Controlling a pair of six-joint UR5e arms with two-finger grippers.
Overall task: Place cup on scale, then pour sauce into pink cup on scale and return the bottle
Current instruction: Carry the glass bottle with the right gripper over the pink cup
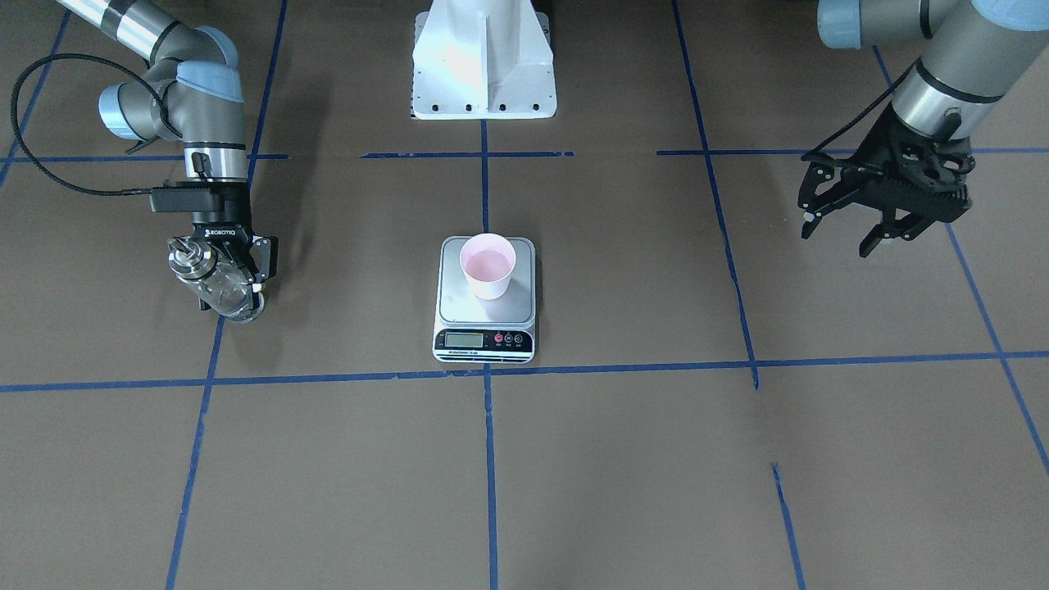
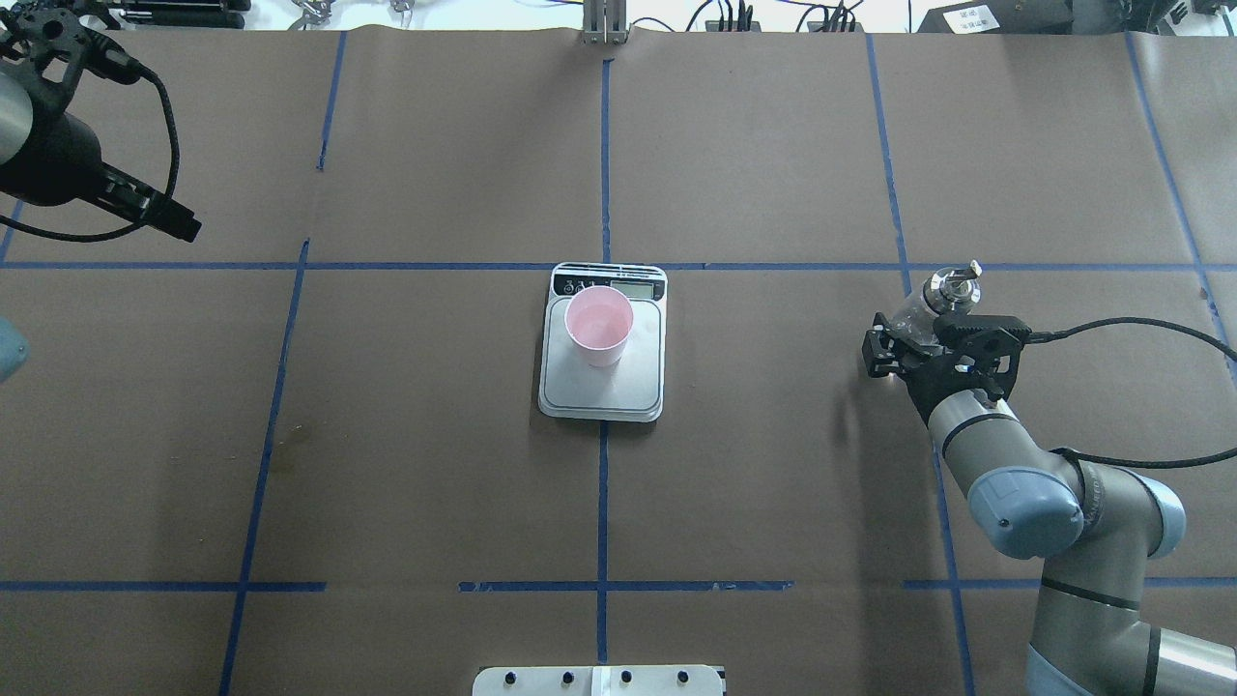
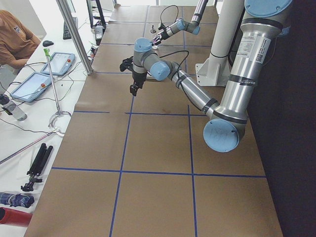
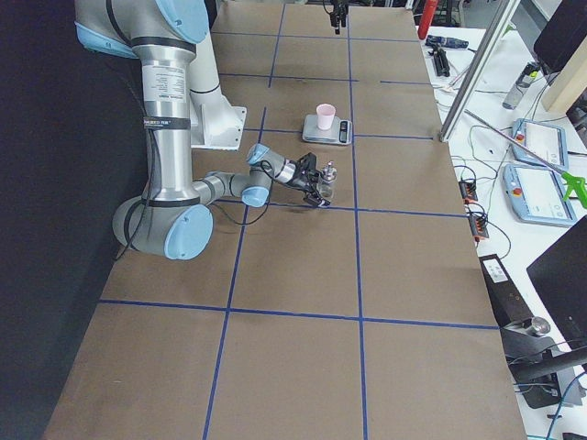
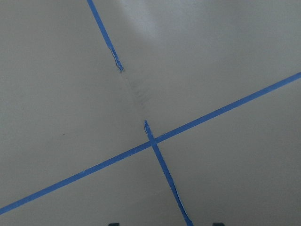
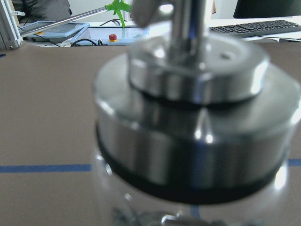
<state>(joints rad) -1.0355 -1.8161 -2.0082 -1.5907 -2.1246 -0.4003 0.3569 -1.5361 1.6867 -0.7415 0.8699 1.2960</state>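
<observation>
Right gripper (image 1: 225, 274) pinches clear glass metal-capped bottle (image 1: 215, 285), well apart sideways from pale pink cup (image 1: 488, 265) on silver-grey scale (image 1: 485, 326); left gripper (image 1: 881, 221) spread, empty.

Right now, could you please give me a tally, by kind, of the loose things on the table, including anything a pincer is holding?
Cups: 1, the pink cup standing on the scale
Scales: 1, the scale
Bottles: 1, the glass bottle held in the right pincer
Total: 3
</observation>
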